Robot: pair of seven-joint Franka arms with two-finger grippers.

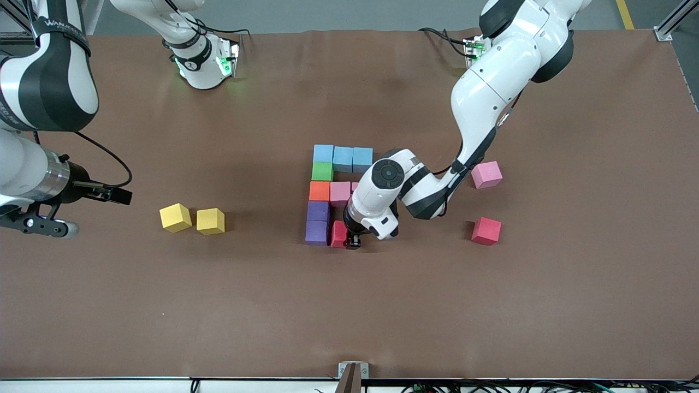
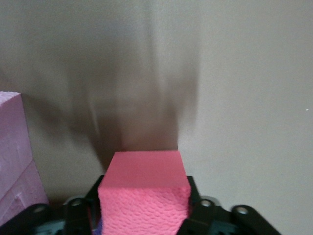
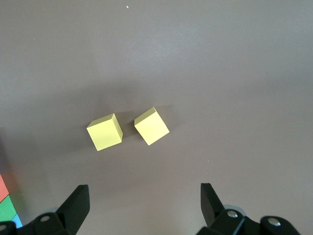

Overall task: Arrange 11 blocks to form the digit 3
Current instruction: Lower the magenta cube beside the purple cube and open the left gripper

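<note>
The left arm is bent down over the digit 3 (image 1: 333,191), its left hand (image 1: 349,239) set around a red block (image 1: 338,233) at the purple block's (image 1: 317,231) 3 o'clock; grip firmness cannot be told. The right hand (image 3: 145,203) is held spread above the counter (image 1: 164,305), waiting.

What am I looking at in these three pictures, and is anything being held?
Two robot arms work at a brown table. One picture looks down from across the table; the other two come from cameras on each arm's wrist. A partly built figure of touching foam cubes sits mid-table. The left end effector is at a red cube beside the purple ones, fingers either side; whether it grips is unclear. The right end effector, open, waits over two yellow cubes. A loose pink cube and another red cube lie toward the left arm's end.
</note>
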